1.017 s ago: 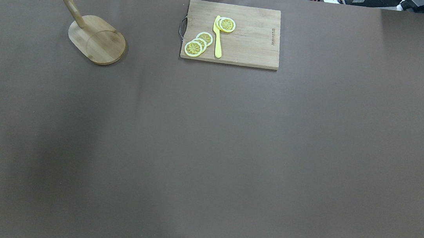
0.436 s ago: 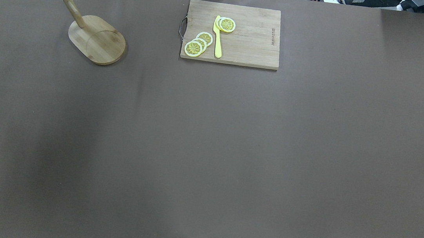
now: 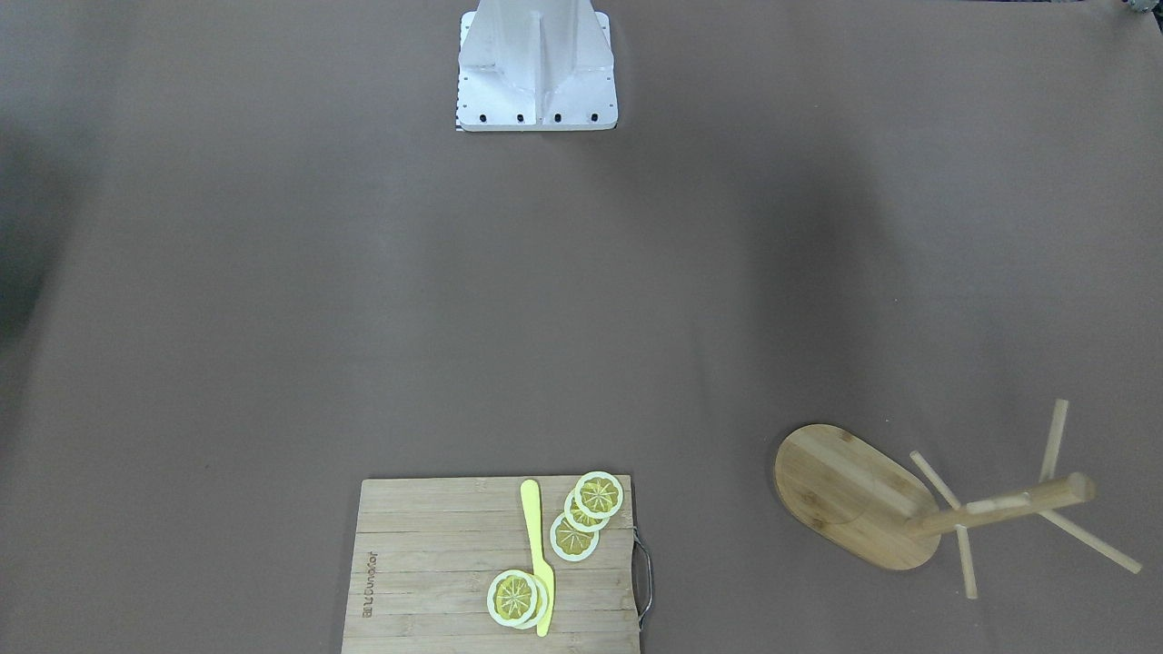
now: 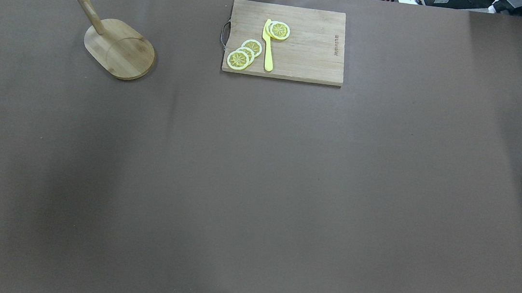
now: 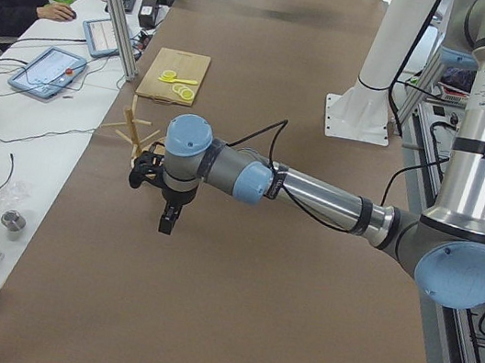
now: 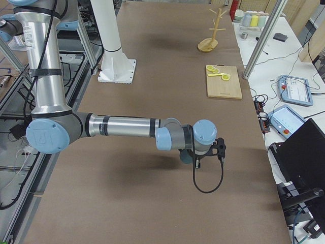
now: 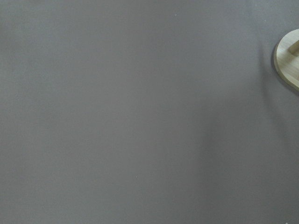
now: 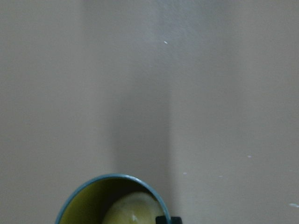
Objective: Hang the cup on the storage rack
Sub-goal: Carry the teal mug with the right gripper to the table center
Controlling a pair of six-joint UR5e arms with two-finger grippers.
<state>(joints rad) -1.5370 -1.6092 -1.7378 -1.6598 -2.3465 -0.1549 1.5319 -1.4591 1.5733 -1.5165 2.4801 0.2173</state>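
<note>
While the right jaws seem to pinch the cup by its rim above the table's right edge, the rack stands well apart at the far left. The handle must line up with a peg. Whether the left jaws are spread, I cannot tell.

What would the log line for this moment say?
cup: in right tool, above table | rack: pegs bare | left tool: near rack
</note>
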